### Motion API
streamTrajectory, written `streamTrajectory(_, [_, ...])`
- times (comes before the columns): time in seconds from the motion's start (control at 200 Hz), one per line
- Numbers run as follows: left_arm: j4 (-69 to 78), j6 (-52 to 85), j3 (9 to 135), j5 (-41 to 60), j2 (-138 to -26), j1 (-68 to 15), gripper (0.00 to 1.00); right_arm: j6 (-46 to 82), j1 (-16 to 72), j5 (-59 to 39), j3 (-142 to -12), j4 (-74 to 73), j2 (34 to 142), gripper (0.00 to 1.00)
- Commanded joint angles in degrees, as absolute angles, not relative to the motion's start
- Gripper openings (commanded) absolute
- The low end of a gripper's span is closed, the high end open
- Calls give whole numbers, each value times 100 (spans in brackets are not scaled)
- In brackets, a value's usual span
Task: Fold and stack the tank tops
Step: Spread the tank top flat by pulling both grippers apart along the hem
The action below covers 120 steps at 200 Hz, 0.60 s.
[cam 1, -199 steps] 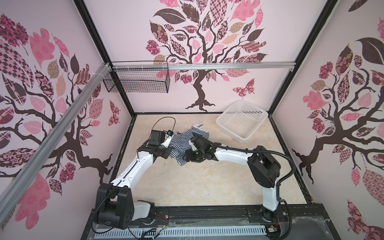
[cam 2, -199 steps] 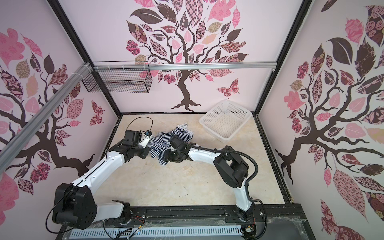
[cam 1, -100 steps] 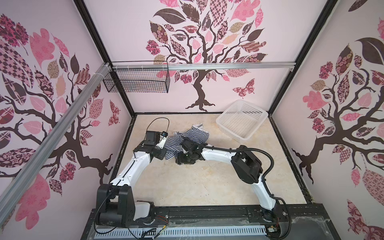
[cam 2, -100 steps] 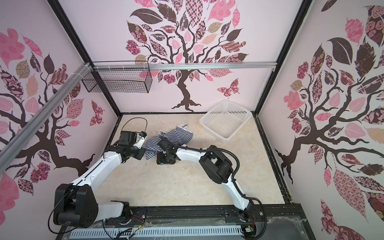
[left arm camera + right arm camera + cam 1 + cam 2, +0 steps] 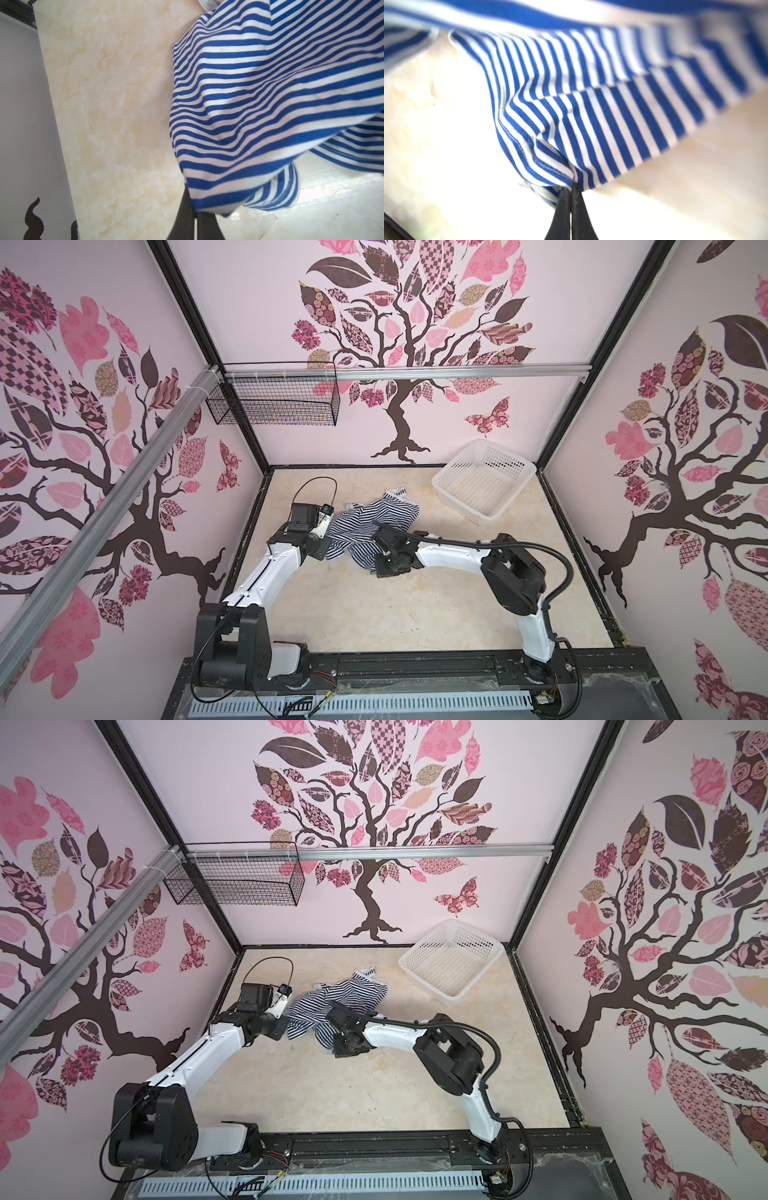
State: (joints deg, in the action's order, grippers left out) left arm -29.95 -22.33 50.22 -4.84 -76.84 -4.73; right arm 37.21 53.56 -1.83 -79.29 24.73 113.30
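- Right gripper [image 5: 570, 188]: jaws clenched on a stitched hem corner of the navy-and-white striped knit tank top [image 5: 591, 116].
- Left gripper [image 5: 192, 204]: jaws pressed together, seemingly pinching another edge, though cloth hides the tips.
- Between the fingers the cloth sags crumpled; draw both apart, low, to flatten it.
- White perforated plastic basket [image 5: 461, 498] stands well beyond them.

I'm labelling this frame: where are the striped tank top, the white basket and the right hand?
striped tank top [image 5: 368, 522]: in a top view, its crumpled middle.
white basket [image 5: 455, 461]: in a top view, its left rim.
right hand [image 5: 570, 189]: right wrist view, between fingertips shut on the top's stitched edge.
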Motion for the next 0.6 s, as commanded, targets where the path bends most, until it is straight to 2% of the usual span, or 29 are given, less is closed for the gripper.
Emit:
streamTrajectory(0.0, [-2944,-2382,5038,-416,-7758,-298,0,3421,5379,363,-7502,2722,10398,0])
streamTrajectory(0.19, [-3104,-2681,4919,-167,-7830,-264,0,3450,5205,996,-6536,3059,9799,0])
streamTrajectory(0.48, [-3477,-2898,4575,109,-7685,-255,0,3727,4904,686,-5174,2842,9137,0])
streamTrajectory(0.56, [-3562,-2951,4493,109,-7605,-255,0,3826,4905,740,-5071,2924,9097,16])
streamTrajectory(0.595, [-3587,-2953,4461,46,-7587,-255,0,3862,4904,768,-5093,3010,9097,32])
